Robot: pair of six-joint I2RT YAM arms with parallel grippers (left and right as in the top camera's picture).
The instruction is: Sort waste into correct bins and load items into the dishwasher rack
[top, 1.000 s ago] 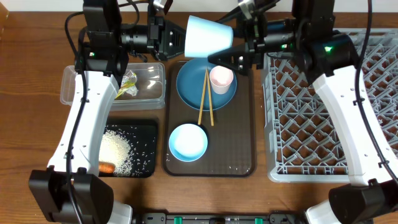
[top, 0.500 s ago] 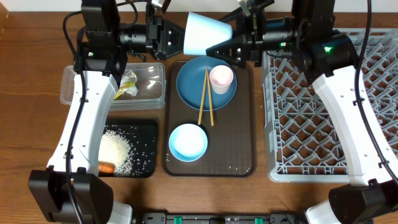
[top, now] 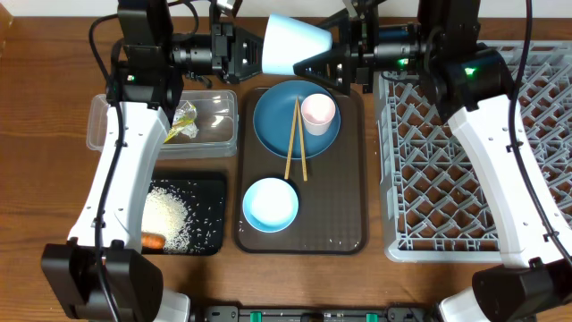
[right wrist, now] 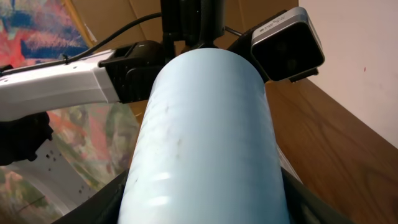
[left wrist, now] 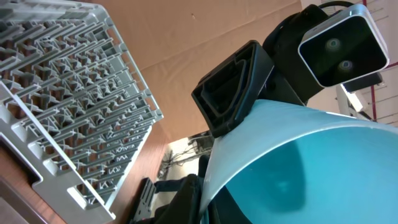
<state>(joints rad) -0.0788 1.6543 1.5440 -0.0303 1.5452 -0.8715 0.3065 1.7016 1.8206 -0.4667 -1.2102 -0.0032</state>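
The light-blue cup [top: 295, 45] hangs on its side in the air behind the blue plate [top: 273, 130], held between both arms. My left gripper [top: 260, 52] is shut on its rim, and the cup's blue inside [left wrist: 323, 168] shows at the lower right of the left wrist view. My right gripper [top: 323, 61] is shut around the cup's body [right wrist: 202, 124], a black finger on each side. On the plate stand the pink cup [top: 318, 111] and the chopsticks [top: 296, 143]. The bowl [top: 270, 204] sits nearer the front. The grey dishwasher rack [top: 474, 152] lies to the right.
The plate and bowl rest on a dark brown tray [top: 349, 206]. The clear tub [top: 214, 121] holds the yellow-green wrapper [top: 183, 121]. The black tray [top: 213, 192] holds rice [top: 165, 215] and a carrot [top: 153, 241].
The right gripper has closed around the cup's body. The cup and both grippers have shifted slightly towards the back of the table.
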